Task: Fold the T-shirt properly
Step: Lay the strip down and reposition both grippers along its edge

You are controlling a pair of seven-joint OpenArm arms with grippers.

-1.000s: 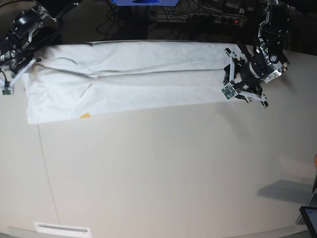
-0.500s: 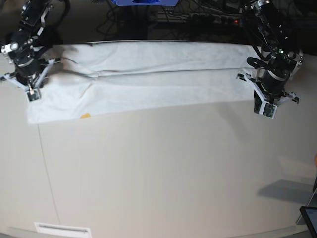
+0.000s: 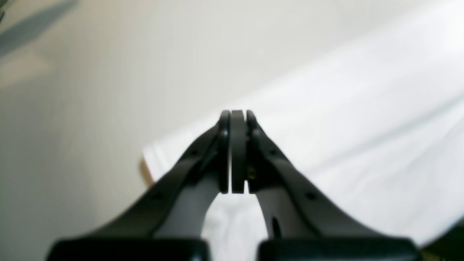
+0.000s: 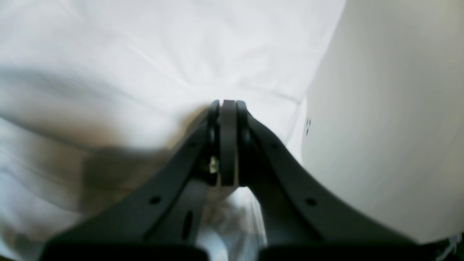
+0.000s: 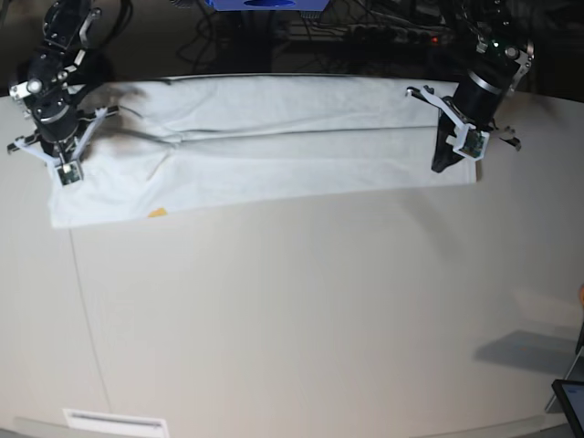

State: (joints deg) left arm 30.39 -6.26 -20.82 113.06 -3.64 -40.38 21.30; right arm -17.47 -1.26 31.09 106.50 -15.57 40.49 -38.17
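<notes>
Across the far side of the bench (image 5: 292,301) lies the T-shirt (image 5: 274,146), folded into a long white band, no print readable, just a small orange patch at its near edge. My left tool (image 5: 444,162) is pressed closed over one end, my right tool (image 5: 64,169) closed over the other.

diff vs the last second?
Left gripper stayed above the T-shirt's end, jaws shut. Right gripper came in over the opposite end and settled there, also shut. Whether either pinches cloth is unclear. T-shirt unmoved on the table.
</notes>
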